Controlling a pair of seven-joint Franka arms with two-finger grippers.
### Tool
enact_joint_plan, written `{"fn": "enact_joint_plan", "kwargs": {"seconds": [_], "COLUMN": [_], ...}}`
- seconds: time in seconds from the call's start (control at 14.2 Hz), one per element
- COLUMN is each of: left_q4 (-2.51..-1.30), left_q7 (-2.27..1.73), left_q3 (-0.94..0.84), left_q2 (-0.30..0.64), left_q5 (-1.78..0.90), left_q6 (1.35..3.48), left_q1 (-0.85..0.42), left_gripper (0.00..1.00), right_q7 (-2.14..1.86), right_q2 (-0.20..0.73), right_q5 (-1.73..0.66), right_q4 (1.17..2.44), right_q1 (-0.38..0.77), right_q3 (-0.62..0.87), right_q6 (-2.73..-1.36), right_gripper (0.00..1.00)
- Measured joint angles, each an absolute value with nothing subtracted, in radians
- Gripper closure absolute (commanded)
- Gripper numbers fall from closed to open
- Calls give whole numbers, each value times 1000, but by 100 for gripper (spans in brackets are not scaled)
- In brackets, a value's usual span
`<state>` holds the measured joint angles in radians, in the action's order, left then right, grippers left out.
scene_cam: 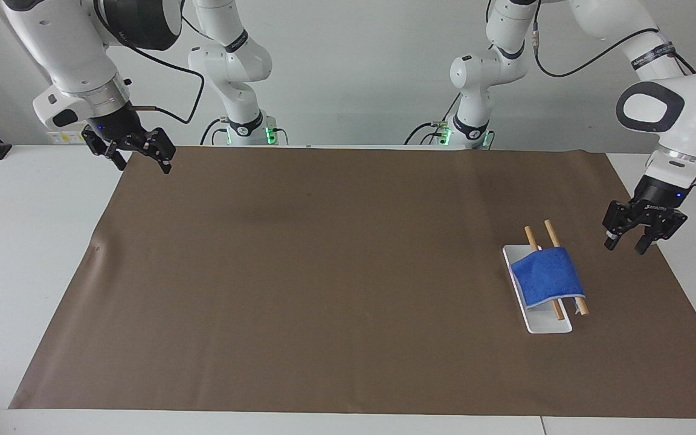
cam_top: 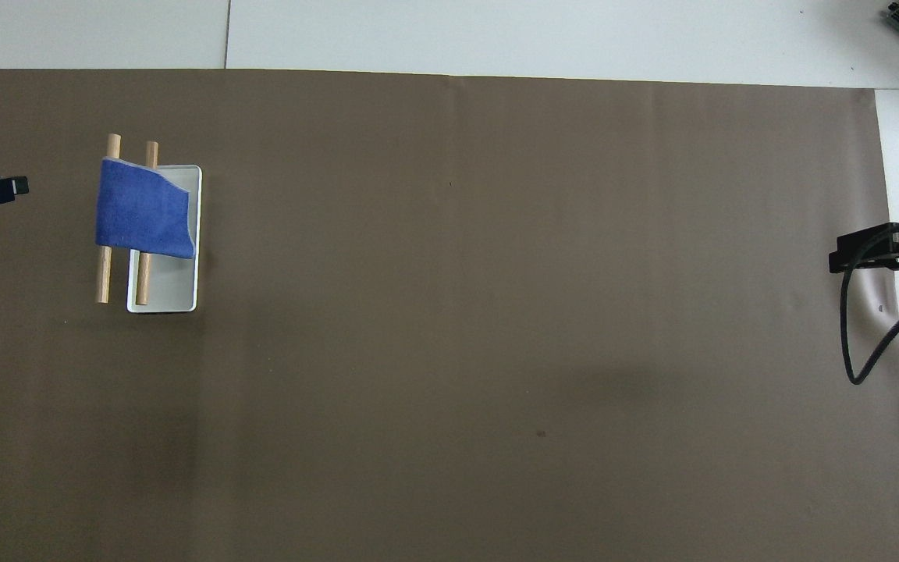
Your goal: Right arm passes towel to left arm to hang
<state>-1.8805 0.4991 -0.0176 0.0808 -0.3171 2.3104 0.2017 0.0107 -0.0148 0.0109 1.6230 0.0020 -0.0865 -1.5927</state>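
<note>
Royal-blue towel [scene_cam: 546, 275], white rack [scene_cam: 546, 325] with tan rods, brown mat [scene_cam: 324, 272].

No readable text anywhere (arm band lettering illegible)

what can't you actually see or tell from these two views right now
- Overhead view: left gripper is cut off by the frame edge; only its tip shows.
- Both views: the towel covers the middle of both wooden rods.
- Overhead view: right gripper shows only partly, arm out of frame.
</note>
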Motion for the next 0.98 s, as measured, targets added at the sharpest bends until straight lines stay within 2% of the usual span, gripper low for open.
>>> {"fn": "enact_joint_plan", "kwargs": {"seconds": [0.21, 0.56, 0.98], "left_q4": [-1880, -1880, -1846], "left_q7": [499, 494, 163], "left_q3": [-17, -27, -40], "left_q2": [70, 0, -35], "left_q5": [-317, -244, -62], "left_q6": [2265, 2121, 1933], "left_q1": [202, 188, 57], "left_gripper": [0, 0, 0], "right_q7": [10, 10, 10], "right_q2": [-18, -43, -53], "right_q5": [11, 11, 11], "right_q4": [1623, 1623, 1625], "right_q1": [4, 6, 7], "right_q3": [-85, -85, -84], "right_q6": [-1592, -1554, -1553], "right_gripper": [0, 0, 0]}}
